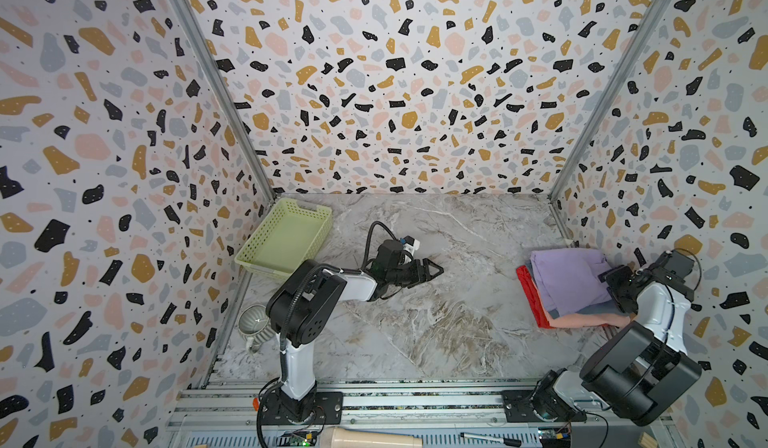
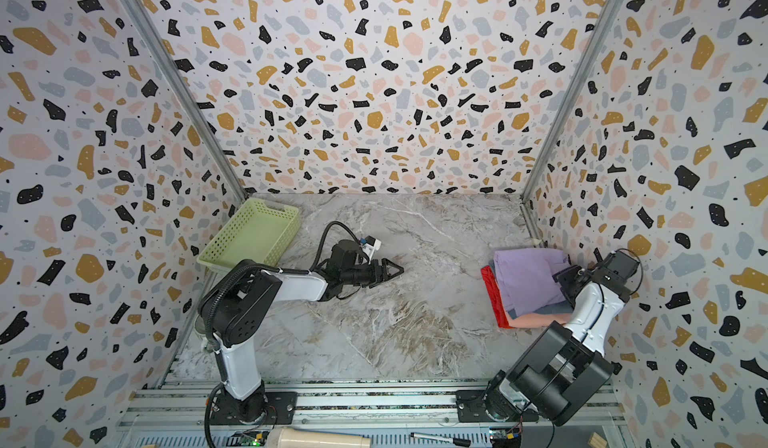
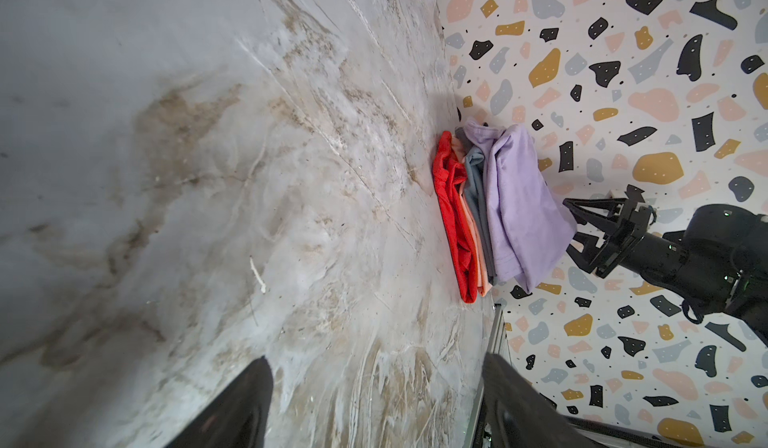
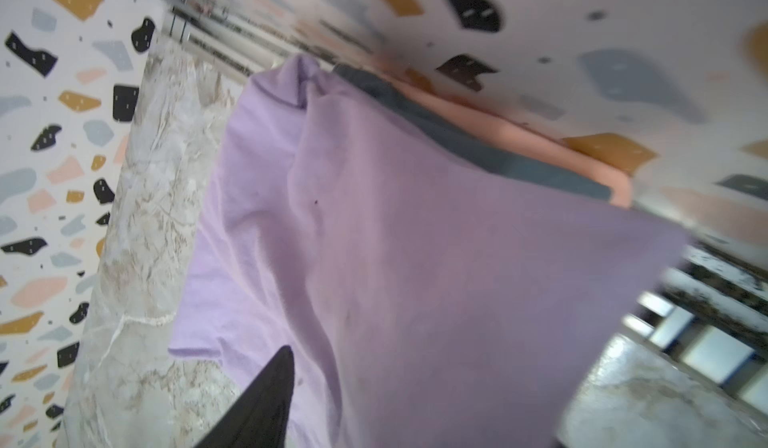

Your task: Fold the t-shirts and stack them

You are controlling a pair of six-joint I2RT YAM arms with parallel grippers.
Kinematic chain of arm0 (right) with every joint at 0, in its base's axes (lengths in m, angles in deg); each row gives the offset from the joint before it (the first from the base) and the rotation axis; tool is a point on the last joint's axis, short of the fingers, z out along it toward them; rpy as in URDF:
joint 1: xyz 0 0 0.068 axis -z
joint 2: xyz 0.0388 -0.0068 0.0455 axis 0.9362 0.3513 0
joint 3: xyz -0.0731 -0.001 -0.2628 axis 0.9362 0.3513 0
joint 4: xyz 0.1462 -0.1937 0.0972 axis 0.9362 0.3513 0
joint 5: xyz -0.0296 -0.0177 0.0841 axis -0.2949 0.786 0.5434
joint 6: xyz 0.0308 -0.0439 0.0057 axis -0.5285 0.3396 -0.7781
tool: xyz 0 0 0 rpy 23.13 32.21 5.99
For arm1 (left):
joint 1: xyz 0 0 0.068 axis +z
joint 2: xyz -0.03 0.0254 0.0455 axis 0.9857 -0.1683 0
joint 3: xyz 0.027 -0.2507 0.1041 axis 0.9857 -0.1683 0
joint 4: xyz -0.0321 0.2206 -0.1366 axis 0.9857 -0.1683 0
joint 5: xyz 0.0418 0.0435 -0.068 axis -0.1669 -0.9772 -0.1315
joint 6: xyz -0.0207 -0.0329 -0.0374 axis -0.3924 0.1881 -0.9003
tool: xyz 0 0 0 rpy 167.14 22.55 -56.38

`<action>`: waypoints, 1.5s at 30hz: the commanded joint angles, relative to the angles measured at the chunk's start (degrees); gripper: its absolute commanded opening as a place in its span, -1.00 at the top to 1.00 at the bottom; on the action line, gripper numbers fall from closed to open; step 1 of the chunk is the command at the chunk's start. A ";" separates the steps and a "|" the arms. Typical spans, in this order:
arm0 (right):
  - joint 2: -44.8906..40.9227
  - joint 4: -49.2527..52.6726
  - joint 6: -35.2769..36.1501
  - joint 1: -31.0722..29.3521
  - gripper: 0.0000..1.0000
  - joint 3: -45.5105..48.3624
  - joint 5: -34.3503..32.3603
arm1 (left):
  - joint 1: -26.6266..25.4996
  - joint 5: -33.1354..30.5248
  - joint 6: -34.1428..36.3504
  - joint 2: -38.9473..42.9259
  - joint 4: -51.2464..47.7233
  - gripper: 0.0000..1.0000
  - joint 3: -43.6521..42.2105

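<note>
Your right gripper (image 3: 571, 227) has its fingers (image 3: 582, 211) apart and empty at the edge of the lavender t-shirt (image 1: 567, 279). That shirt tops the folded stack (image 1: 536, 300) on the counter (image 1: 436, 333), by the right-hand wall (image 1: 685, 200). It looks light and limp, so pinch a folded edge. Farther out, your left gripper (image 1: 434, 270) is spread and empty.

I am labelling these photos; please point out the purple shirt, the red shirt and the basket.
Purple shirt (image 1: 569, 279): in a top view, middle of its top face.
Red shirt (image 3: 455, 217): left wrist view, its folded edge.
Basket (image 1: 262, 234): in a top view, its lattice wall.
</note>
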 commanded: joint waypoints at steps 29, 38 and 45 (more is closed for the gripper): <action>-4.77 -18.94 -8.64 -5.57 -0.29 16.63 -7.77 | 0.44 -0.46 14.67 12.70 -16.10 -0.62 9.57; -5.61 -25.10 -7.52 -5.92 -0.31 18.14 -1.03 | 3.13 -4.09 19.49 20.07 -22.65 -0.65 9.46; -11.80 -33.18 -1.95 -20.49 -0.42 13.55 -0.45 | 7.43 -15.31 25.28 31.21 -28.06 -0.86 5.90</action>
